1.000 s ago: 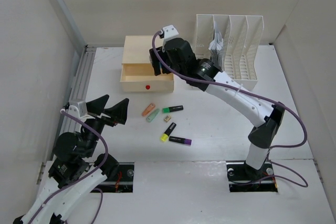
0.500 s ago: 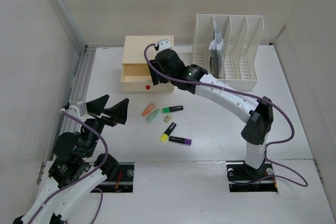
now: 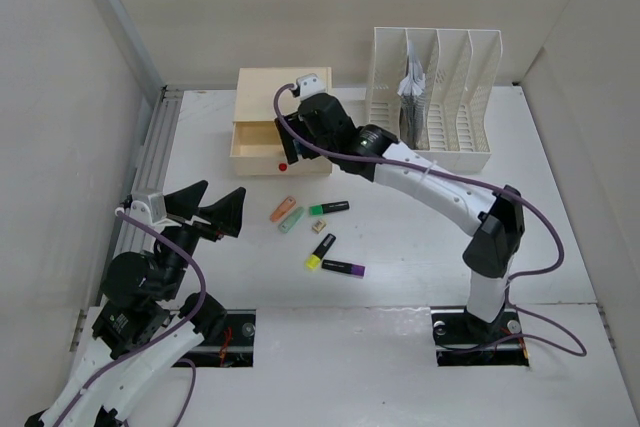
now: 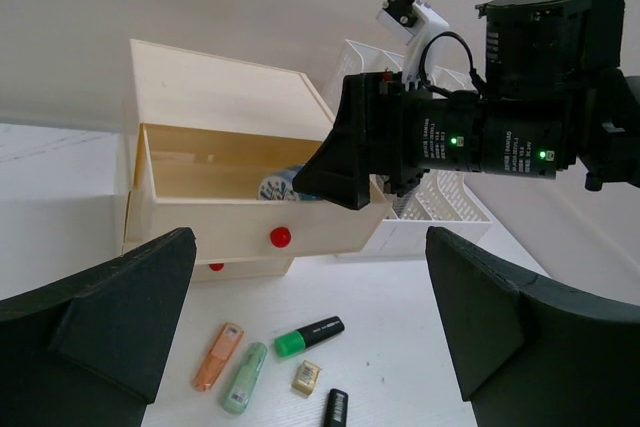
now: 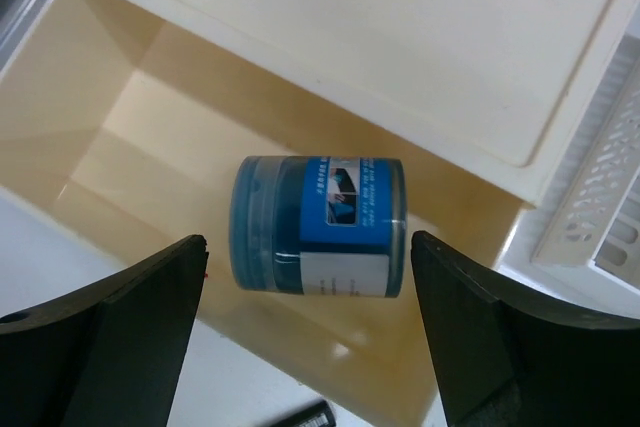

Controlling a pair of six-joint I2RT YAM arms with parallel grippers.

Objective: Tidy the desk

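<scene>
L gripper (image 3: 210, 205): near edge, L side, up off the desk, jaws spread wide, nothing btwn.
Desk (image 3: 420, 247): white, flat, under both arms, well below L jaws.
Markers (image 3: 318, 237): small bunch lying mid-desk, btwn the two grippers.
Drawer (image 5: 130, 137): open, sticking out of cream box (image 3: 262, 92) at far side.
R gripper (image 3: 292, 135): over open drawer, jaws spread, pinching nothing.
Blue tub (image 5: 318, 227): on its side in drawer, btwn R fingers (image 5: 100, 347), gap each side.
Rack (image 3: 450, 97): white, far R, papers in one slot.

Drawer box (image 3: 258, 92), drawer (image 3: 255, 162) open, blue tub (image 5: 318, 225) lying inside. File rack (image 3: 450, 97) with papers (image 3: 412, 82). Highlighters: orange (image 3: 283, 208), mint (image 3: 291, 219), green (image 3: 328, 208), yellow (image 3: 320, 252), purple (image 3: 343, 268). Small tan block (image 3: 319, 227).
</scene>
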